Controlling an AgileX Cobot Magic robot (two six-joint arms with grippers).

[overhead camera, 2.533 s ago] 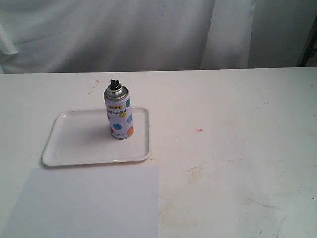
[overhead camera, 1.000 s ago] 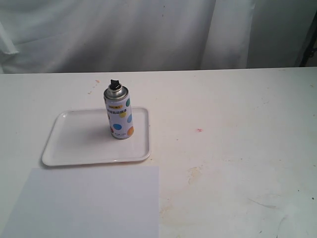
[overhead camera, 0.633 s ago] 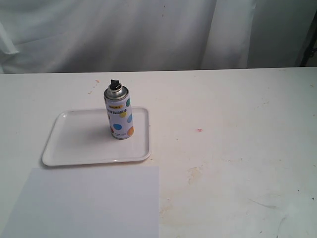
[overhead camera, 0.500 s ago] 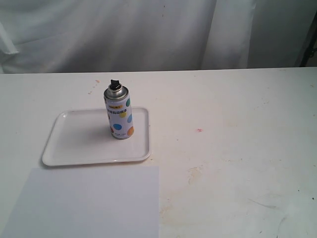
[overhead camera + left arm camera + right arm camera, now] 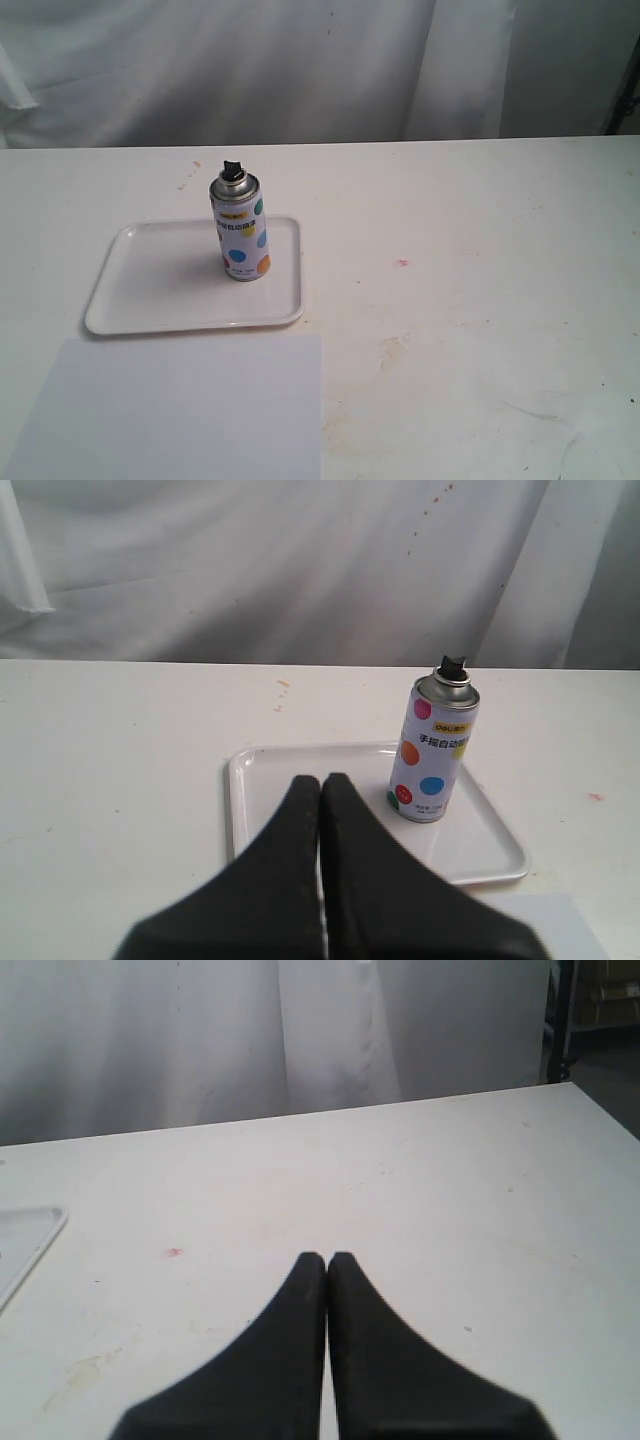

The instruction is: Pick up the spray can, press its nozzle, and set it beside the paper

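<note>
The spray can (image 5: 240,232), white with coloured dots, stands upright on the right part of a white tray (image 5: 150,290). Its black nozzle (image 5: 232,169) tops the silver dome. The white paper (image 5: 180,410) lies flat at the table's front left, just in front of the tray. Neither arm shows in the exterior view. In the left wrist view my left gripper (image 5: 320,780) is shut and empty, short of the can (image 5: 434,752), over the tray (image 5: 480,840). My right gripper (image 5: 327,1258) is shut and empty over bare table.
A white curtain (image 5: 300,60) hangs behind the table. The tabletop (image 5: 480,250) carries a small pink speck (image 5: 403,263) and a yellowish stain (image 5: 392,350). The tray's corner (image 5: 25,1235) shows in the right wrist view.
</note>
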